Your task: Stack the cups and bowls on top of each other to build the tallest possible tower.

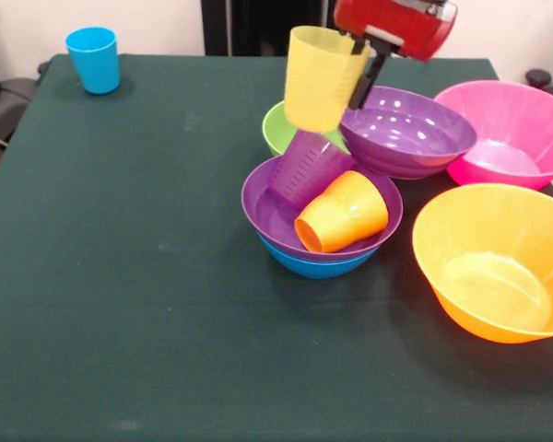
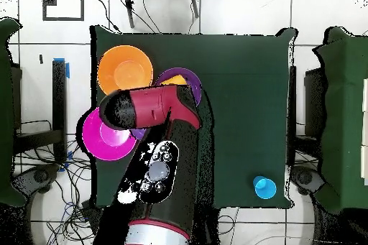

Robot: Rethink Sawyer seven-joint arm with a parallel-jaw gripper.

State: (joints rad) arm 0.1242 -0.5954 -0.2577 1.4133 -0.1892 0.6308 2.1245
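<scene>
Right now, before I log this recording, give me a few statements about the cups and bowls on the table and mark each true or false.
1. The pincer holds the yellow cup in the air. True.
2. The orange cup stands upright on the table. False: it lies on its side in the purple bowl that is nested in the blue bowl.
3. The blue cup stands alone, far from the bowls. True.
4. The purple cup sits inside the pink bowl. False: it rests tilted in the nested purple bowl.
5. The orange bowl holds a cup. False: it is empty.
</scene>
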